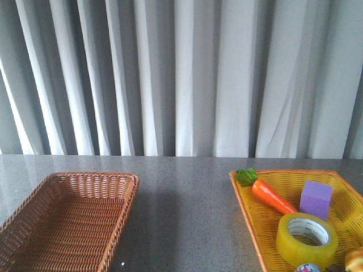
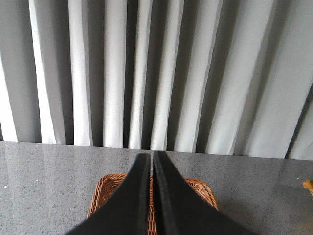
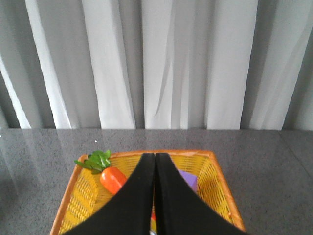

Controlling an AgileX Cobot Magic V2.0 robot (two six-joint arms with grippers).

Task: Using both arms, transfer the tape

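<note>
- Behind everything, grey-white curtains (image 1: 187, 79) hang along the far edge of the dark speckled table (image 1: 181, 215).
- Left of the yellow basket (image 1: 258, 226), well apart from it, sits a brown wicker basket (image 1: 68, 221).
- Inside the yellow basket, the tape (image 1: 307, 239) lies flat near the front, hole upward, just beside a purple cube (image 1: 316, 198) and a toy carrot (image 1: 272, 194).
- In front of the yellow basket hangs the right gripper (image 3: 154, 159), fingers pressed together on nothing; the tape is hidden in its wrist view.
- In front of the brown basket, the left gripper (image 2: 151, 156) is likewise closed and empty, far from the tape.
</note>
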